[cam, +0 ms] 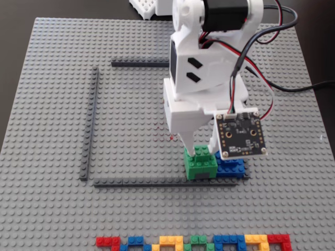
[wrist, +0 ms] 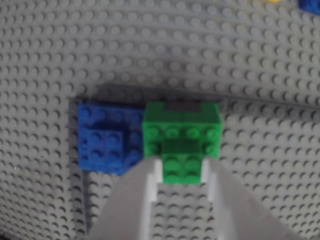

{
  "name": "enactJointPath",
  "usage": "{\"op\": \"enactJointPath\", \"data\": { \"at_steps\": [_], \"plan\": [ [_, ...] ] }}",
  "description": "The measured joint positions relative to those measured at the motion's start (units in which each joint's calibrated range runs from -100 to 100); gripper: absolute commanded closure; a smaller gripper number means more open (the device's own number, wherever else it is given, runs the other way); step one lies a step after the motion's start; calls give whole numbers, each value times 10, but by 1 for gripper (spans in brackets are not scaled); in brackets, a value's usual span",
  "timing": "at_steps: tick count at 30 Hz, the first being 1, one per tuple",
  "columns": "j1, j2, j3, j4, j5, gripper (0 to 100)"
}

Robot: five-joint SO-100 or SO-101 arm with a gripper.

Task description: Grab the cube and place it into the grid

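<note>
You are pinching the cube (cam: 200, 163) by its raised brick with the gripper (wrist: 181, 172), seating it inside the grid's (cam: 157, 183) near edge.

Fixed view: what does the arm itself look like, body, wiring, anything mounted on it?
The arm is white plastic with a black motor on top and two dark slots on its front. Red and black cables loop off its right. A bare black circuit board hangs by the white gripper.
</note>
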Motion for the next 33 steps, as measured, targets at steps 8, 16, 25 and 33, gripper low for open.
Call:
{"op": "enactJointPath", "data": {
  "at_steps": [8, 16, 25, 33],
  "plan": [
    [0, 0, 0, -1, 0, 93],
    [7, 0, 0, -1, 0, 93],
    [8, 2, 0, 6, 3, 93],
    [6, 15, 0, 6, -4, 93]
  ]
}}
